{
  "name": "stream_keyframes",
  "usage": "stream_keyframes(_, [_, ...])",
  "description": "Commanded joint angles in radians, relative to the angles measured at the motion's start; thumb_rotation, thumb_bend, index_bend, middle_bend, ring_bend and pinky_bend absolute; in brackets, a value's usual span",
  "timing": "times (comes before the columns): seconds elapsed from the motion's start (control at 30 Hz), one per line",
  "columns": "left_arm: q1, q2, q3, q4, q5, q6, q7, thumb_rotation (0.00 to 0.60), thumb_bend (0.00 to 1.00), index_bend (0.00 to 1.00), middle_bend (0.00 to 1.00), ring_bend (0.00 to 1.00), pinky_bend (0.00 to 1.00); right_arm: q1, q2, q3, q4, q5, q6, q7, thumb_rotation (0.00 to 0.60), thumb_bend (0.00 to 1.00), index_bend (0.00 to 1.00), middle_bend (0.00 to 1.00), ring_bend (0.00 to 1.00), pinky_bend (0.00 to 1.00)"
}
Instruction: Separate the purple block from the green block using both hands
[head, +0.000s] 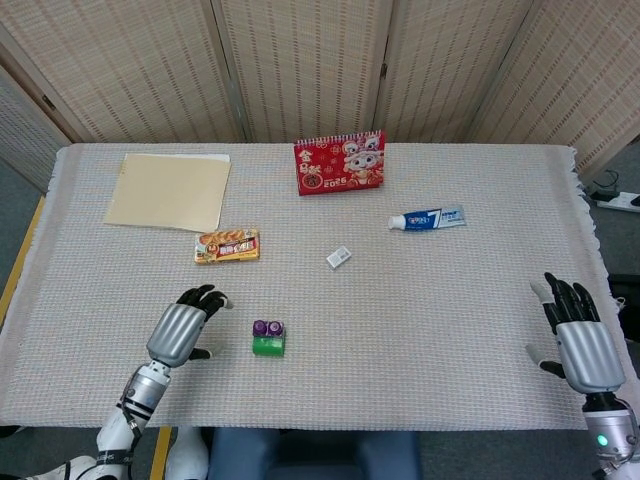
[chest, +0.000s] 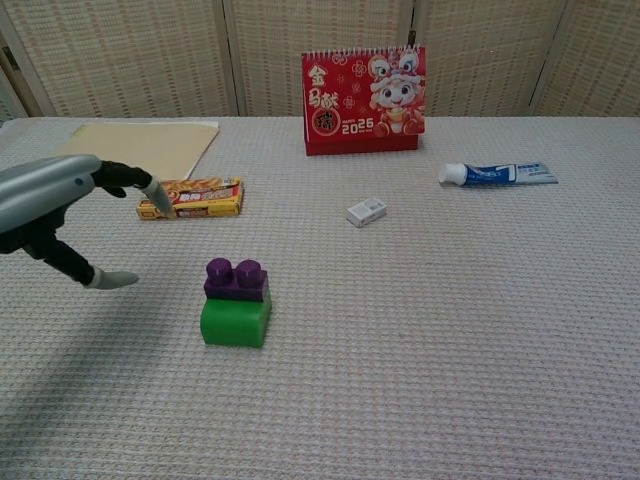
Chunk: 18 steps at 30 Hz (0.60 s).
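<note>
The purple block (head: 267, 328) (chest: 236, 281) sits stacked on the green block (head: 268, 346) (chest: 235, 322) near the table's front, left of centre. My left hand (head: 185, 328) (chest: 62, 205) hovers just left of the blocks, fingers apart and holding nothing, a short gap away from them. My right hand (head: 577, 337) stands at the table's right front edge with its fingers spread, empty; the chest view does not show it.
A snack box (head: 227, 245) (chest: 191, 198) lies behind the left hand. A tan folder (head: 170, 190), a red desk calendar (head: 340, 163), a toothpaste tube (head: 427, 218) and a small white eraser (head: 339, 257) lie further back on the woven tablecloth (head: 420, 320).
</note>
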<state>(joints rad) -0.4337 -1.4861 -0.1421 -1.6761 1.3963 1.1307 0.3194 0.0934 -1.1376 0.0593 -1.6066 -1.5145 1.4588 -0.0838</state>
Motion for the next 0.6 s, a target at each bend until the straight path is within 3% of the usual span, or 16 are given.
stream_keyframes(0.03, [-0.031,-0.044,-0.008,0.015,-0.043,-0.031,0.046,0.6,0.26,0.33,0.2,0.08,0.12,0.001,0.0,0.002,0.004,0.004,-0.001,0.006,0.6,0.28,0.0,0.0,0.0,0.0])
stream_keyframes(0.3, [-0.085,-0.139,-0.018,0.083,-0.123,-0.066,0.13,0.6,0.32,0.35,0.18,0.05,0.07,0.007,0.006,0.0,0.007,0.008,-0.016,0.023,0.6,0.28,0.0,0.0,0.0,0.0])
stream_keyframes(0.6, [-0.111,-0.173,-0.03,0.127,-0.168,-0.074,0.11,0.6,0.38,0.38,0.17,0.05,0.05,0.005,0.015,0.001,0.01,0.011,-0.012,0.043,0.6,0.28,0.0,0.0,0.0,0.0])
